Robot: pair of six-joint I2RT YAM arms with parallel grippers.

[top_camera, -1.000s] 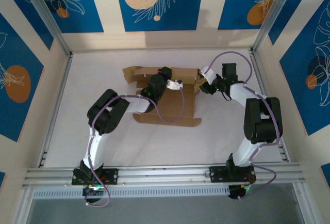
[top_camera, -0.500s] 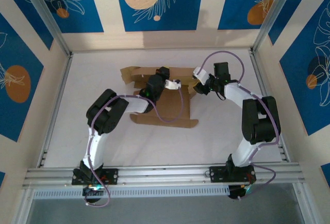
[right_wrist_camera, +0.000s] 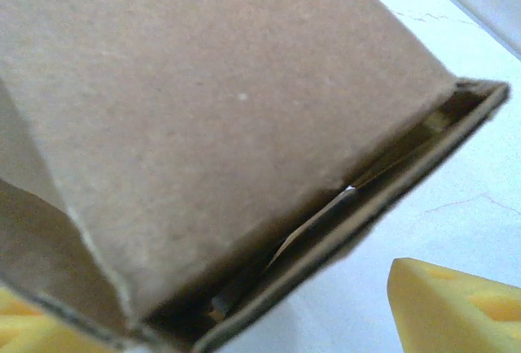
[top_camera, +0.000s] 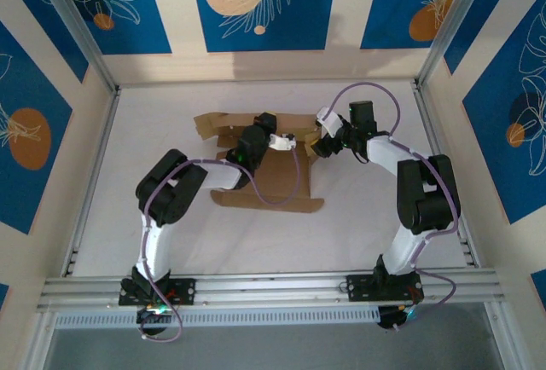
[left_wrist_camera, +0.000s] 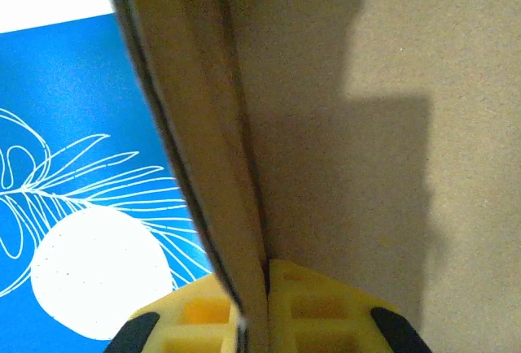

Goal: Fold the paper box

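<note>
The paper box point(top_camera: 275, 178) is a brown cardboard sheet lying flat mid-table, with raised flaps along its far edge. My left gripper point(top_camera: 282, 141) is shut on an upright wall of the box at the far edge. In the left wrist view the yellow fingers point(left_wrist_camera: 317, 312) pinch that cardboard wall point(left_wrist_camera: 366, 125) edge-on. My right gripper point(top_camera: 322, 143) is at the box's far right corner, open. In the right wrist view a folded corner flap point(right_wrist_camera: 212, 125) lies between the spread yellow fingers point(right_wrist_camera: 456, 304), and white table shows between the flap and the right finger.
White table point(top_camera: 153, 123) is ringed by an aluminium frame with blue patterned panels behind. The right wall post point(top_camera: 426, 89) stands close to my right arm. Open tabletop lies in front of the box point(top_camera: 281, 242).
My right gripper has opened and moved left along the box's far right corner. The box and my left gripper have shifted slightly left.
</note>
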